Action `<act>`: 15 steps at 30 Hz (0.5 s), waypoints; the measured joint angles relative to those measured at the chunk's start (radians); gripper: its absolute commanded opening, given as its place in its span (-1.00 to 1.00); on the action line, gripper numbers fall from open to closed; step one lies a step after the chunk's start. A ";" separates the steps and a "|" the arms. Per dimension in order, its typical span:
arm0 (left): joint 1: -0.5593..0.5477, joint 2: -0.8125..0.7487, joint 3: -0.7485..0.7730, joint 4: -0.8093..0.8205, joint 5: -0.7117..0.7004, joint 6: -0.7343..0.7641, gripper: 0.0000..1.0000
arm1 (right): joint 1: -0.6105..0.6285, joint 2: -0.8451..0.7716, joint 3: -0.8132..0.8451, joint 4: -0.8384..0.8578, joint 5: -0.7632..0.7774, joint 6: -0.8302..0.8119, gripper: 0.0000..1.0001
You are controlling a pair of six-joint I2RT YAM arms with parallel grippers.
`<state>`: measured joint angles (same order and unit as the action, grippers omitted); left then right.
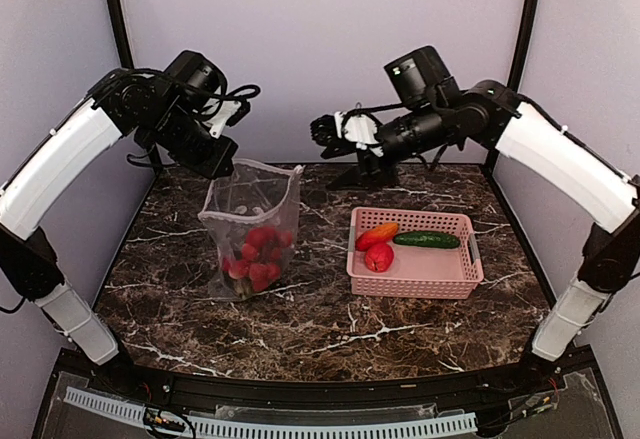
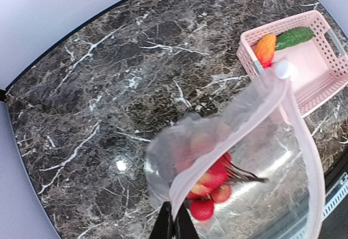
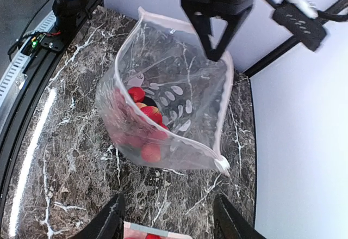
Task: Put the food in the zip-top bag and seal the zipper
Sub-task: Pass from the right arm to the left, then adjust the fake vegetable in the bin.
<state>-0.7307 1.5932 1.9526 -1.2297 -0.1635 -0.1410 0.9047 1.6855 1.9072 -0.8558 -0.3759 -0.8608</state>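
The left gripper (image 1: 228,162) pinches the rim of the zip-top bag (image 1: 250,221), mouth up. The right gripper (image 1: 322,129), fingers apart, hangs high behind the basket (image 1: 415,285); there the cucumber (image 1: 427,240) lies crosswise, on the right arm's side.

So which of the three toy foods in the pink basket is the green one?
The long dark-green cucumber, lying in the basket to the right of an orange-red piece and a red one.
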 measured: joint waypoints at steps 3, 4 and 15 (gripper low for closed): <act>-0.001 -0.033 -0.088 0.042 0.076 -0.013 -0.99 | -0.075 -0.147 -0.136 0.031 -0.075 0.039 0.05; -0.002 -0.039 -0.127 0.059 0.100 -0.019 -0.99 | -0.104 -0.188 -0.190 0.040 -0.098 0.051 0.04; -0.005 -0.047 -0.337 0.188 0.231 -0.078 -0.99 | -0.507 -0.205 -0.578 0.103 -0.149 0.142 -0.22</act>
<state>-0.7361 1.5459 1.6157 -1.0420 0.0677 -0.2192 0.3981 1.4803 1.3296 -0.7525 -0.5251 -0.7193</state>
